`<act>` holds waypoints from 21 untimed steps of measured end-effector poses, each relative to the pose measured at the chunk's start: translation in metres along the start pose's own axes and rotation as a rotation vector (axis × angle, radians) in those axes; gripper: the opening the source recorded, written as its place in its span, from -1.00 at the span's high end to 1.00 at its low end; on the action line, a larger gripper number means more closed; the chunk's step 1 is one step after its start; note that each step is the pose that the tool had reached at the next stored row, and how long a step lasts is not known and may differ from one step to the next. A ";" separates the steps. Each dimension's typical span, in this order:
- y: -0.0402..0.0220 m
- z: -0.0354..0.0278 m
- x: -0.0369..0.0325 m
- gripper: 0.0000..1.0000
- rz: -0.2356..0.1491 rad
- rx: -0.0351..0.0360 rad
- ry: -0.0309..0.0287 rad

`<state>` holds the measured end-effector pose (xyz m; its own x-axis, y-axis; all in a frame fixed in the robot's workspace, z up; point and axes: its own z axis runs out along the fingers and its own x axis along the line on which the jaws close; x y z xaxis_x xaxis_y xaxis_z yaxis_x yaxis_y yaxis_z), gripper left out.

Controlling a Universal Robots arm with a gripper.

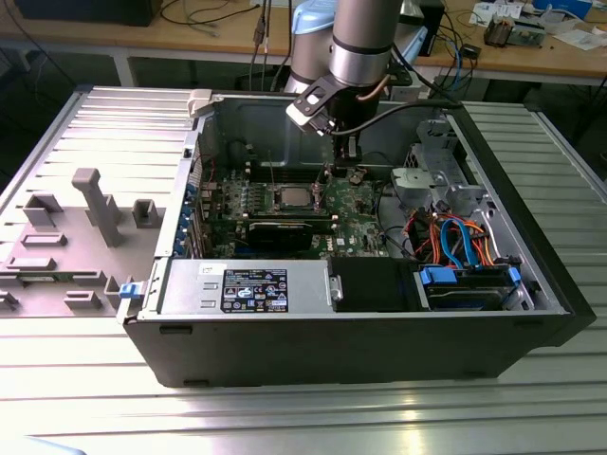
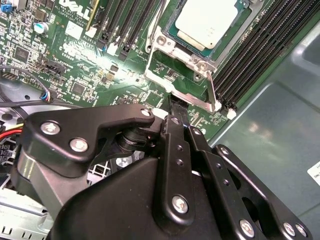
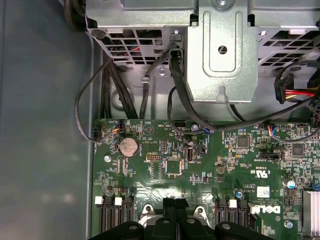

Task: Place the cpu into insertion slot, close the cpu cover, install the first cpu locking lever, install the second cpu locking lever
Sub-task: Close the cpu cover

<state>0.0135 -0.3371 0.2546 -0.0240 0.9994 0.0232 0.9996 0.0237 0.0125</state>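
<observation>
The cpu (image 2: 206,21) lies flat, silver top up, in the insertion slot (image 2: 169,29) on the green board; in the exterior view it is the pale square (image 1: 292,197) mid-board. The cpu cover (image 2: 161,47) is swung open, its window showing green board behind it. My gripper (image 2: 172,102) is shut, with its black fingertips at the cover's free edge. They do not pinch the edge; whether they touch it is unclear. In the first wrist view the fingers (image 3: 170,206) sit side by side between the cover's two silver tabs. I cannot make out the locking levers from the socket metalwork.
Long black memory slots (image 2: 250,55) flank the socket on both sides. A grey metal drive cage (image 3: 220,50) and black cables (image 3: 175,90) stand beyond the board. The case wall (image 2: 270,130) is close by. A grey tray with upright holders lies at the exterior view's left.
</observation>
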 end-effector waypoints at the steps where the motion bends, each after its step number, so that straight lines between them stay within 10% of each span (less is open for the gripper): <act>1: -0.0002 0.0000 0.0000 0.79 0.000 0.0000 -0.0001; 21: -0.0058 -0.0001 0.0000 0.79 0.000 0.0000 0.0000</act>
<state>0.0077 -0.3372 0.2546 -0.0244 0.9994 0.0232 0.9996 0.0241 0.0125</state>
